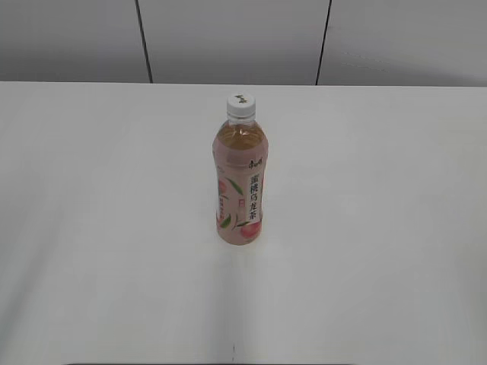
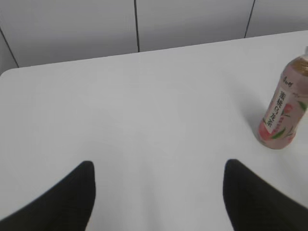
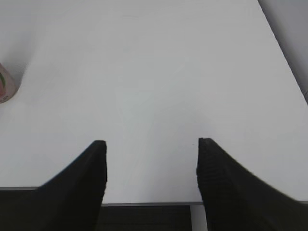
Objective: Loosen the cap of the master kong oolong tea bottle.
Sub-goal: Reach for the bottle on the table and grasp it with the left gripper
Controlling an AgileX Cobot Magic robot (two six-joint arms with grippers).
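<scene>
The master kong oolong tea bottle (image 1: 240, 182) stands upright in the middle of the white table, with amber tea and a pink peach label. Its white cap (image 1: 240, 105) sits on the neck. The bottle also shows at the right edge of the left wrist view (image 2: 284, 110) and, only its base, at the left edge of the right wrist view (image 3: 6, 84). My left gripper (image 2: 158, 168) is open and empty, well to the left of the bottle. My right gripper (image 3: 151, 144) is open and empty near the table's front edge. Neither gripper appears in the exterior view.
The white table (image 1: 99, 228) stretches wide around the bottle. A grey panelled wall (image 1: 228, 38) stands behind its far edge. The table's front edge (image 3: 149, 203) shows below the right gripper, and its right edge (image 3: 284, 57) runs beside it.
</scene>
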